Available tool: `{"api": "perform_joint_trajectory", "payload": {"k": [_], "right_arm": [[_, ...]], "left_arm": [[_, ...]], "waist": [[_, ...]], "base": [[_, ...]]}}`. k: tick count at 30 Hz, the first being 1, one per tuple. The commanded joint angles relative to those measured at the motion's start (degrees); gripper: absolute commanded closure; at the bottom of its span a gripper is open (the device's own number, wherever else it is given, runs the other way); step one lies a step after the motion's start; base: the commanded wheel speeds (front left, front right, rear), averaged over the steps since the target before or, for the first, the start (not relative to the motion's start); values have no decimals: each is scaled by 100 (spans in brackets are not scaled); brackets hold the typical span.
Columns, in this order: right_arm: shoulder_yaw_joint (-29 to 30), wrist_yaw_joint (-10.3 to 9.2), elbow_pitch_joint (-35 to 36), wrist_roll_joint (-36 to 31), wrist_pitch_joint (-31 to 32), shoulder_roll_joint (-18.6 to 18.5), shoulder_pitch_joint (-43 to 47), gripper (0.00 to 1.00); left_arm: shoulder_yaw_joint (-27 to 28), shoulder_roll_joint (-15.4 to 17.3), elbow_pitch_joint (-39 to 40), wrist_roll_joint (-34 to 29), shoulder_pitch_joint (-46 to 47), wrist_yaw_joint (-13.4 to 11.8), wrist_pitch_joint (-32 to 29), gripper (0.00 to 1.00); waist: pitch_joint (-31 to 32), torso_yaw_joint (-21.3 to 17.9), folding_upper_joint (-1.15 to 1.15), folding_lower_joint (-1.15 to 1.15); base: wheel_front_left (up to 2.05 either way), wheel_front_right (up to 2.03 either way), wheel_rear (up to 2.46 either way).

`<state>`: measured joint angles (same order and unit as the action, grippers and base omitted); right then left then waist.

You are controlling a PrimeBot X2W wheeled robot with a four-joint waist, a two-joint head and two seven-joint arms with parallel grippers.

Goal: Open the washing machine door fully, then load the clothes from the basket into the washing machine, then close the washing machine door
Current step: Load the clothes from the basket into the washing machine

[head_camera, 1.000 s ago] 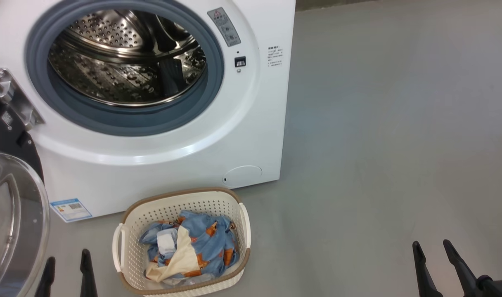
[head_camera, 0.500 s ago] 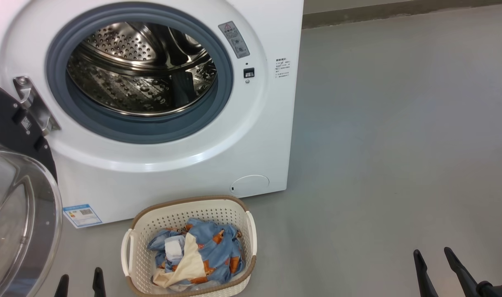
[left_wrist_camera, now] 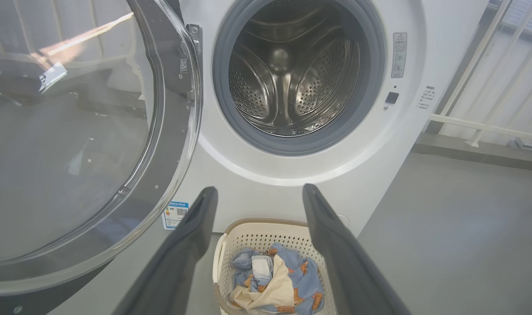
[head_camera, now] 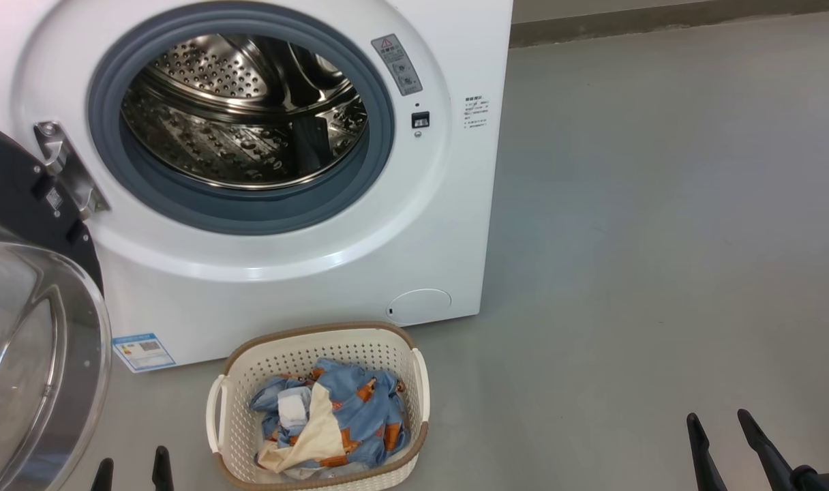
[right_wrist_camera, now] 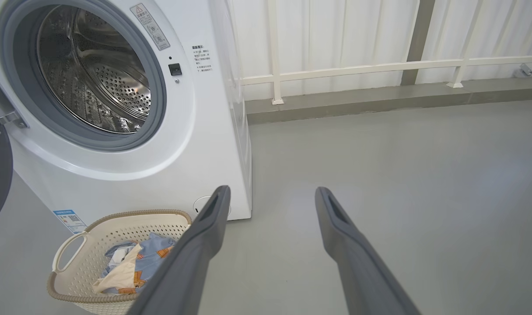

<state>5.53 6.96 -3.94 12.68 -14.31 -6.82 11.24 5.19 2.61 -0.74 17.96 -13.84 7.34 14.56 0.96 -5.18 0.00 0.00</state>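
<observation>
Loading step judged current: the washing machine door (head_camera: 43, 341) stands swung out to the left of the washing machine (head_camera: 298, 273), and the mouth of the drum (head_camera: 244, 116) is unobstructed. The clothes (head_camera: 350, 416) lie bunched in the basket (head_camera: 319, 335), which sits on the floor (head_camera: 626, 273) just in front of the machine, below the opening. Left gripper (head_camera: 131, 469): fingers spread wide, empty, low and just left of the basket; in its wrist view the basket lies beyond and between the fingers. Right gripper (head_camera: 718, 419): likewise wide and empty, well apart to the right over bare floor

Notes for a good pick: the left arm looks better placed. Descend on the high middle of the bundle, where cream cloth overlaps blue, so one pinch gathers several layers. Keep fingertips off the perforated wall and rim, else the light basket may lift or skid. Raise clear of the rim before swinging toward the drum; watch for trailing cloth catching the grey gasket (head_camera: 244, 215), and steer clear of the open door
</observation>
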Motion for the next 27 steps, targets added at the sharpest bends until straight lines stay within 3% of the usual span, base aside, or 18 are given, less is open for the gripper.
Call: {"api": "perform_joint_trajectory", "payload": {"k": [1, 27], "right_arm": [[-117, 53, 140, -33, -69, -97, -67, 0], [-130, 53, 124, -26, -69, -82, -68, 0]], "left_arm": [[183, 30, 130, 26, 103, 14, 44, 0], [182, 27, 21, 174, 62, 14, 44, 0]], "waist": [[0, 6, 0, 0], [20, -11, 0, 0]], "base": [[0, 0, 0], [3, -3, 0]]}}
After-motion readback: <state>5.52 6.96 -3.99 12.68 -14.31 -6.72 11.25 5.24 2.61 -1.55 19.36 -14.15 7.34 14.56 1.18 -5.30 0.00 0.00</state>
